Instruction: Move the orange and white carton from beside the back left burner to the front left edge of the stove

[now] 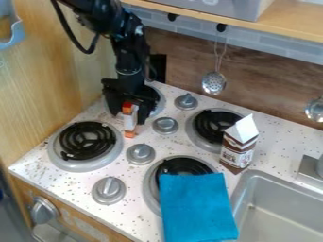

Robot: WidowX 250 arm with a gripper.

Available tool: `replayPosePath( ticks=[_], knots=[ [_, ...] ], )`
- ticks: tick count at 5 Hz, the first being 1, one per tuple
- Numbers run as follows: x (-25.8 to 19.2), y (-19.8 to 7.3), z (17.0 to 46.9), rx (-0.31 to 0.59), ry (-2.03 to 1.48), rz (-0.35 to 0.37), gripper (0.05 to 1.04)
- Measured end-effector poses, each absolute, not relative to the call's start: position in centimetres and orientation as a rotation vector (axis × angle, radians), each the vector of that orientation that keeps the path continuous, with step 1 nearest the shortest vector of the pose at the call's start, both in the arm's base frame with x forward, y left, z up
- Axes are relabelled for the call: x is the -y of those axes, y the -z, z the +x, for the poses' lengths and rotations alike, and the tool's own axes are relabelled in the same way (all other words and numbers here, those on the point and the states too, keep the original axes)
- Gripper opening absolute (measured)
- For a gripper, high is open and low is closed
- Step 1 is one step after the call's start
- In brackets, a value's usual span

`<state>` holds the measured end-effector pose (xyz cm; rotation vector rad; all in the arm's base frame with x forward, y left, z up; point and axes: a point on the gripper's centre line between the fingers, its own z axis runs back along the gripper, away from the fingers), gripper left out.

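Note:
The black gripper (131, 106) hangs down over the back left part of the stove top, near the back left burner. Directly at it is a small, narrow white object (130, 120) with orange-red ends, roughly upright, its lower end just left of a grey knob (165, 125). Whether this object is held or only touched, I cannot tell. The front left burner (87, 140) with its black coil lies to the left and nearer the camera.
A blue cloth (198, 208) covers part of the front right burner (152, 182). A brown and white milk carton (240, 144) stands by the back right burner (216, 124), near the metal sink (281, 208). Slotted ladle (214, 83) hangs at the back wall; more knobs (140, 153) stick up mid-stove.

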<state>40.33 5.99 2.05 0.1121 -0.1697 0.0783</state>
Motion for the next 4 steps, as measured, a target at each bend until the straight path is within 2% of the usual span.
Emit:
replayPosePath(
  ticks=[1, 2, 3, 4],
  knots=[
    [-6.6, -1.6, 41.0, 0.089, -0.104, 0.174, 1.009],
    [-6.3, -1.6, 41.3, 0.084, -0.101, 0.156, 1.009],
    [-6.3, -0.8, 41.8, 0.077, -0.095, 0.149, 0.960],
    [-6.5, -0.8, 42.3, 0.081, -0.103, 0.150, 0.699]
  ],
)
